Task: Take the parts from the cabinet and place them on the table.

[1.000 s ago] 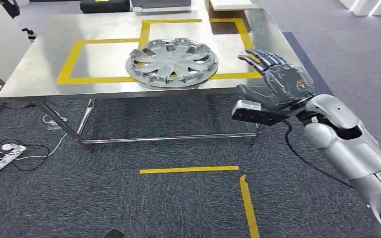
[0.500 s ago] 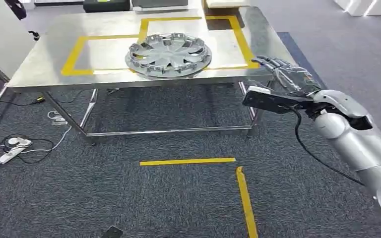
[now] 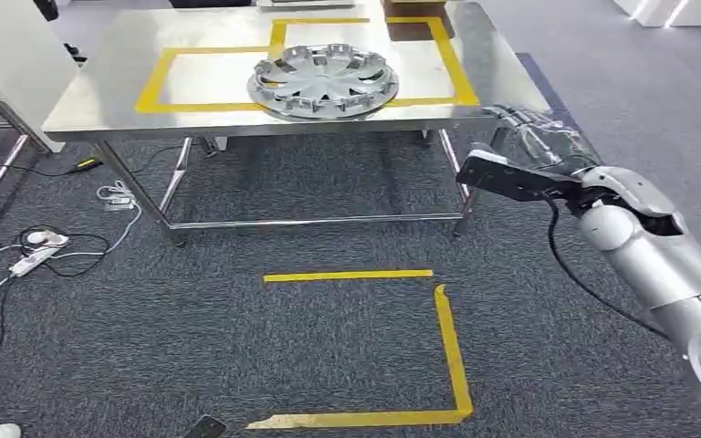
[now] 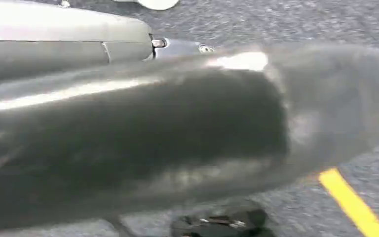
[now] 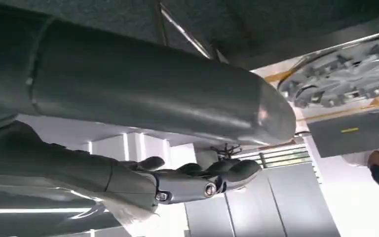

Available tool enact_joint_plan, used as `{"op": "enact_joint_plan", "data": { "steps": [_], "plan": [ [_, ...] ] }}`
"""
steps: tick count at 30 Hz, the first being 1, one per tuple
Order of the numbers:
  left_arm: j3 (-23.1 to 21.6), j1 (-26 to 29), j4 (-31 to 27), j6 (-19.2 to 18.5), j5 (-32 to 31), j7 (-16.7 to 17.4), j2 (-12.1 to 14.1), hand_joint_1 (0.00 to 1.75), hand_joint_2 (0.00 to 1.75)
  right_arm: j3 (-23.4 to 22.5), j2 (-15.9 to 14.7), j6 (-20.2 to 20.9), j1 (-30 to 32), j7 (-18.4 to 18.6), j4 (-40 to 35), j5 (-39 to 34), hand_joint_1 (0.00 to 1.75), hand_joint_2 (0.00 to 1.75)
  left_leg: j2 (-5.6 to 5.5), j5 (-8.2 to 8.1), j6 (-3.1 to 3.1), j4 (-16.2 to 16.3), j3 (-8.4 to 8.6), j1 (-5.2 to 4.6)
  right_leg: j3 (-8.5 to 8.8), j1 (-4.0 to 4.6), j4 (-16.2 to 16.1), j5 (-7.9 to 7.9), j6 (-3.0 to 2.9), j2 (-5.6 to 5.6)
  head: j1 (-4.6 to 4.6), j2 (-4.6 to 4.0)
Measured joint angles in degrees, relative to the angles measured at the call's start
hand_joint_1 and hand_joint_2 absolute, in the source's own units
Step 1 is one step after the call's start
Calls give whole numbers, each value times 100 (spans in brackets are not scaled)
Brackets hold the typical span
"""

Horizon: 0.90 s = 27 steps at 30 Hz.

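A silver hubcap (image 3: 322, 80) lies flat on the steel table (image 3: 109, 91), across the yellow tape lines marked there; it also appears in the right wrist view as the hubcap (image 5: 345, 74). My right hand (image 3: 534, 151) hangs just off the table's near right corner, level with its edge, fingers stretched out and holding nothing. The right wrist view shows its thick thumb (image 5: 153, 89) and its straight fingers (image 5: 202, 180) apart. In the left wrist view my left hand (image 4: 177, 128) is a blurred grey mass over the carpet, and its fingers cannot be made out.
Yellow floor tape (image 3: 365, 274) marks a corner on the dark carpet in front of the table. Cables and a power strip (image 3: 32, 260) lie on the floor at the left, near a white cabinet side (image 3: 0, 64). A small dark object (image 3: 205, 427) lies at the bottom.
The whole picture has shifted, so the camera moved and the table now sits farther off. My right hand has dropped from above the table's edge to beside its corner, still empty.
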Motion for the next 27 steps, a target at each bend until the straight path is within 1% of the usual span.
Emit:
{"op": "enact_joint_plan", "data": {
  "steps": [1, 2, 3, 4, 5, 6, 7, 8, 9, 10, 11, 12, 13, 14, 15, 16, 17, 18, 19, 20, 21, 22, 23, 24, 25, 26, 27],
  "plan": [
    [4, 0, 0, 30, 0, 11, 7, 0, 0, -2, 0, -83, 47, 65, 15, 57, 0, 0, -1, 69, 59, 1, -107, 2, -115, 0, 234, -386, 6, 3, 31, 0],
    [9, 0, 0, 53, 0, 11, 7, 0, 0, -9, 7, -195, 80, 111, 29, 88, 0, 0, -5, 153, 82, 16, -209, -6, -210, -7, 650, -796, 16, 4, 37, 0],
    [9, -2, 0, 64, 0, 11, 4, 0, 0, -11, 20, -285, 121, 155, 44, 116, 0, 0, -8, 225, 88, 14, -316, -14, -290, -2, 1129, -1112, 15, 7, 35, 0],
    [11, 0, 0, 74, 0, -9, 2, 0, 0, -13, 28, -350, 171, 168, 55, 144, 0, 0, -14, 284, 92, 14, -412, -21, -348, 12, 1533, -1226, 18, 10, 37, 0],
    [11, 5, 0, 83, 0, -37, 2, 0, 0, -13, 39, -396, 238, 192, 64, 171, 0, 0, -13, 364, 90, 17, -517, -25, -360, 22, 1843, -1093, 15, 12, 33, 0],
    [11, 9, 0, 110, 11, -92, 2, 0, 0, -22, 42, -433, 300, 205, 77, 195, 0, 0, -10, 439, 85, 20, -615, -27, -314, 28, 1966, -793, 5, 13, 37, 0],
    [24, 9, 0, 144, 46, -142, 2, 0, 0, -39, 42, -470, 362, 212, 81, 236, 0, 0, -7, 517, 77, 26, -720, -27, -171, 37, 1895, -465, -4, 13, 33, 0],
    [33, 8, 0, 180, 50, -146, 2, 0, 0, -72, 42, -486, 413, 212, 81, 278, 0, 0, -5, 588, 64, 39, -815, -27, 86, 47, 1628, -290, -26, 12, 37, 0],
    [35, 8, 0, 203, 50, -146, 2, 0, 0, -102, 42, -512, 450, 212, 64, 313, 0, 0, -6, 649, 44, 57, -871, -27, 487, 57, 1138, -403, -60, 7, 33, 0],
    [37, 12, 0, 225, 50, -144, -2, 0, 0, -140, 42, -523, 469, 214, 11, 350, 0, 0, -8, 683, 18, 89, -914, -61, 1105, 90, 447, -753, -88, -5, 39, 0],
    [39, 16, 0, 234, 50, -144, -2, 0, 0, -179, 42, -547, 474, 210, -35, 370, 0, 0, 3, 726, -5, 122, -937, -65, 1353, 84, -91, -1026, -94, -15, 24, 0],
    [39, 11, 0, 241, 50, -144, 0, 0, 0, -197, 48, -571, 470, 210, -44, 374, 0, 0, 7, 797, -31, 136, -973, -56, 1341, 99, -192, -1098, -101, -9, 18, 0],
    [39, 10, 0, 243, 50, -142, 2, 0, 0, -201, 48, -573, 496, 212, -48, 378, 0, 0, 16, 854, -63, 105, -978, -30, 1290, 118, -160, -1068, -125, -3, 24, 0],
    [42, 19, 0, 247, 50, -142, 7, 0, 0, -216, 48, -573, 548, 218, -48, 383, 0, 0, 12, 884, -105, 105, -987, -50, 1272, 97, -188, -1018, -173, -7, 26, 0],
    [44, 36, 0, 249, 50, -142, 13, 0, 0, -216, 50, -571, 564, 216, -48, 385, 0, 0, -5, 785, -146, 155, -1016, -24, 1268, 70, -192, -957, -216, -32, 29, 0],
    [44, 46, 0, 251, 50, -140, 13, 0, 0, -216, 55, -569, 580, 218, -54, 387, 0, 0, -7, 504, -198, 352, -1083, -11, 1264, 65, -191, -909, -277, -33, -15, 0],
    [44, 49, 0, 251, 50, -140, 13, 0, 175, -216, 57, -569, 583, 218, -63, 389, 0, 0, -8, 184, -236, 717, -1192, 19, 1220, 65, -189, -858, -297, -32, -24, 0],
    [46, 47, 0, 254, 50, -135, 13, 0, 175, -219, 59, -569, 589, 218, -63, 392, 0, 0, -9, -85, -271, 1159, -1317, 43, 1167, 66, -185, -806, -292, -28, -28, 0],
    [46, 46, 0, 256, 48, -115, 13, 0, 175, -219, 59, -566, 609, 223, -63, 411, 0, 0, -9, -261, -301, 1627, -1433, 63, 1108, 69, -176, -761, -287, -28, -26, 0],
    [46, 52, 0, 256, 48, -109, 13, 0, 175, -223, 57, -571, 643, 255, -63, 465, 0, 0, -8, -282, -315, 1855, -1455, 79, 1057, 68, -168, -729, -282, -25, -26, 0],
    [46, 58, 0, 262, 48, -109, 13, 0, 175, -227, 57, -579, 692, 294, -68, 533, 0, 0, -8, -194, -324, 1827, -1356, 97, 1006, 67, -154, -700, -270, -22, -31, 0],
    [46, 58, 0, 287, 48, -109, 13, 0, 175, -252, 57, -588, 774, 347, -105, 637, 0, 0, -8, -42, -324, 1543, -1150, 110, 960, 66, -136, -680, -255, -20, -30, 0],
    [46, 56, 0, 326, 48, -109, 13, 0, 175, -293, 41, -599, 873, 398, -171, 737, 0, 175, -8, 124, -311, 1099, -859, 117, 935, 65, -117, -667, -237, -9, -26, 0],
    [46, 55, 0, 371, 48, -109, 13, 0, 175, -347, 0, -616, 998, 448, -274, 809, 0, 175, -14, 270, -281, 563, -512, 116, 920, 64, -97, -662, -226, -15, -35, 0],
    [46, 47, 0, 413, 46, -107, 13, 0, 175, -405, -55, -636, 1158, 472, -403, 838, 0, 175, -38, 130, -230, 250, -292, 112, 886, 66, -95, -660, -203, -28, -37, 0],
    [46, 50, 0, 455, 35, -109, 4, 0, 175, -477, -189, -652, 1358, 487, -564, 815, 0, 175, -54, 161, -192, 197, -275, 105, 818, 76, -85, -656, -168, -55, -24, 0],
    [46, 51, 0, 494, 11, -113, -20, 0, 175, -600, -355, -674, 1664, 483, -777, 719, 0, 175, -56, 126, -161, 160, -281, 83, 846, 86, -88, -663, -123, -96, -39, 0]
  ]
}}
